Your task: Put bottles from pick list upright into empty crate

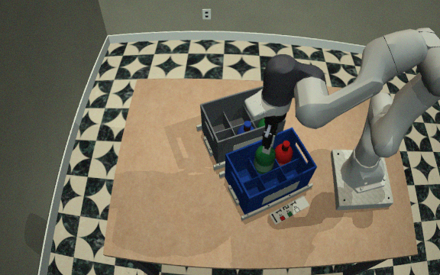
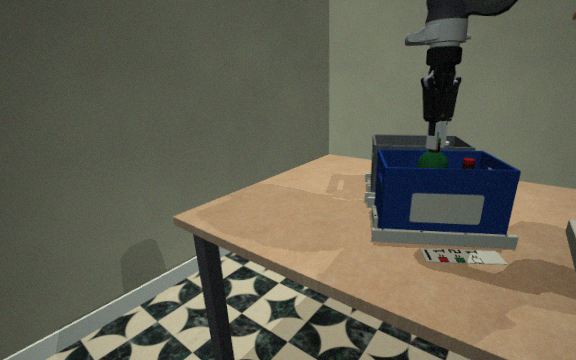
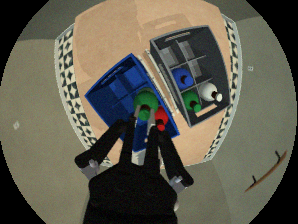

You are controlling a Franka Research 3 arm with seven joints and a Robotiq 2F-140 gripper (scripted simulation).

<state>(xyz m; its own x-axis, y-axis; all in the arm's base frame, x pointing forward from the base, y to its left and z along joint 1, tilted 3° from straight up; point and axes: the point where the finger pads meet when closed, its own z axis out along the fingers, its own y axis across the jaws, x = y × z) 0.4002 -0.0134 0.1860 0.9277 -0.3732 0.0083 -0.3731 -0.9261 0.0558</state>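
Note:
My gripper [image 1: 268, 144] is shut on the neck of a green bottle [image 1: 264, 159] that is partly lowered into a back cell of the blue crate [image 1: 270, 175]. The green bottle also shows in the exterior view [image 2: 432, 159] and the wrist view [image 3: 143, 104]. A red bottle [image 1: 283, 152] stands in the cell beside it. The grey crate [image 1: 231, 122] behind holds a blue bottle [image 1: 246, 127], a green bottle [image 3: 193, 103] and a white bottle [image 3: 210, 94]. The pick list [image 1: 289, 210] lies on the table in front of the blue crate, with a red and a green mark.
The robot base [image 1: 361, 179] stands on the table to the right of the crates. The arm hangs over the blue crate. The blue crate's front cells are empty.

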